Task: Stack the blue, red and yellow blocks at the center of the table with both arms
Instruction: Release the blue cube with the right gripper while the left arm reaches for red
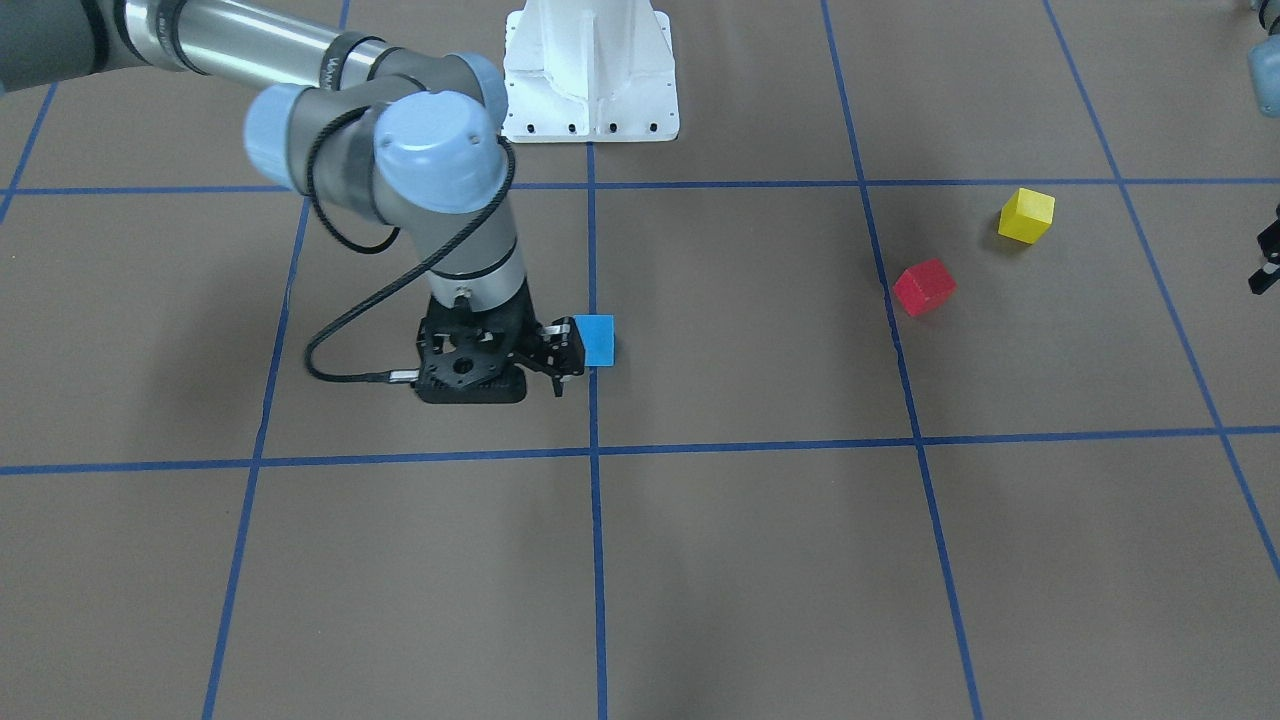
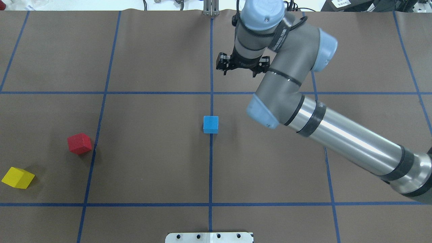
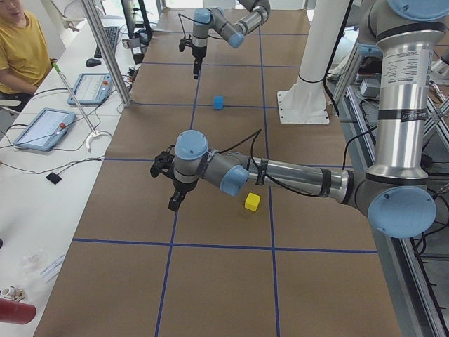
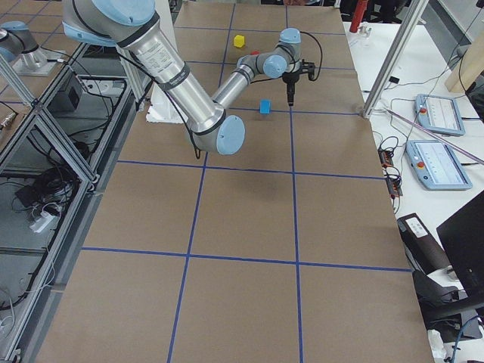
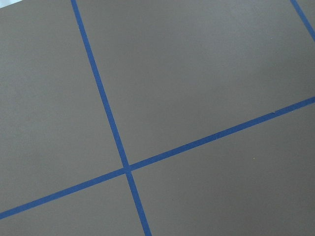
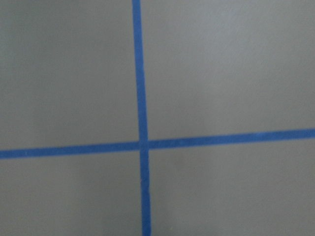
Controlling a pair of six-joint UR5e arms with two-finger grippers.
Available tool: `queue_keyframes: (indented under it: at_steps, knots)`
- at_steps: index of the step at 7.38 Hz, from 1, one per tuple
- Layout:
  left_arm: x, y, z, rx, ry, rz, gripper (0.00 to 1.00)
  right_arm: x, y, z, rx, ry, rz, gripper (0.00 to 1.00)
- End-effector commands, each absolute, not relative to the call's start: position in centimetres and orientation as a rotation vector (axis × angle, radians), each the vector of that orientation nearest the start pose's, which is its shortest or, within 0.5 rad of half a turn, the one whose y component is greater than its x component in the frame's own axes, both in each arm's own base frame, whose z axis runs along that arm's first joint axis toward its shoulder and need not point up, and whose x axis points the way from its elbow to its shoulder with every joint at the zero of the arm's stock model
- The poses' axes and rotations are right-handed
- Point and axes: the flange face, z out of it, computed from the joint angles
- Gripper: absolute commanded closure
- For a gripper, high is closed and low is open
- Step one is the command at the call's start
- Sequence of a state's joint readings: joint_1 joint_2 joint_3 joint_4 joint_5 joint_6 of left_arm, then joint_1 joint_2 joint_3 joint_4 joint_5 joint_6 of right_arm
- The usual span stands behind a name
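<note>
The blue block [image 1: 596, 340] sits alone on a tape line at the table's middle [image 2: 211, 124]. The red block [image 2: 79, 143] and the yellow block [image 2: 18, 178] lie apart on the robot's left side, both turned askew. My right gripper [image 1: 470, 388] hangs above the table just beyond the blue block, away from the robot's base, touching nothing; its jaws are open. My left gripper [image 3: 172, 202] hovers near the yellow block [image 3: 252, 202], and only its edge shows in the front view [image 1: 1265, 262]. I cannot tell whether it is open. Both wrist views show only bare mat and tape.
The white robot base [image 1: 590, 75] stands at the table's near edge. Blue tape lines divide the brown mat [image 2: 152, 162] into squares. An operator [image 3: 21, 53] and tablets sit at a side bench beyond the table.
</note>
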State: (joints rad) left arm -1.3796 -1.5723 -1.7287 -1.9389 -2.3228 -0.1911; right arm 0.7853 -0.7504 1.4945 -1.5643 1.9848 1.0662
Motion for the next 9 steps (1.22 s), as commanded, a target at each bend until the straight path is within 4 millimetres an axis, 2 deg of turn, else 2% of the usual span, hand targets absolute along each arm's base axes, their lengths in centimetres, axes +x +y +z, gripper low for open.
queue_keyframes:
  at_steps: [1, 2, 3, 4, 5, 7, 8, 9]
  knots:
    - [12.9, -51.0, 49.4, 0.223, 0.905, 0.075, 0.0, -33.5, -63.7, 24.5, 0.168, -0.804, 0.026, 0.0]
    - [16.7, -49.8, 46.7, 0.166, 0.917, -0.046, 0.0, -27.4, -64.8, 28.5, 0.18, -0.808, -0.048, 0.0]
    - [21.5, -47.6, 44.7, 0.142, 0.896, -0.113, 0.0, -22.5, -65.0, 32.2, 0.197, -0.807, -0.114, 0.0]
    - [26.4, -45.4, 44.1, 0.088, 0.879, -0.187, 0.0, -19.2, -64.8, 35.8, 0.208, -0.794, -0.167, 0.0]
    - [29.4, -43.9, 44.3, 0.042, 0.863, -0.241, 0.0, -16.5, -64.4, 38.6, 0.209, -0.799, -0.21, 0.0]
    - [32.2, -42.1, 45.0, -0.046, 0.849, -0.306, 0.0, -11.5, -63.6, 43.2, 0.22, -0.794, -0.268, 0.0]
    - [32.7, -41.6, 45.2, -0.058, 0.845, -0.309, 0.0, -10.2, -63.4, 44.3, 0.229, -0.785, -0.29, 0.0]
    - [32.6, -41.6, 45.9, -0.059, 0.83, -0.316, 0.0, -10.2, -63.4, 44.3, 0.229, -0.783, -0.29, 0.0]
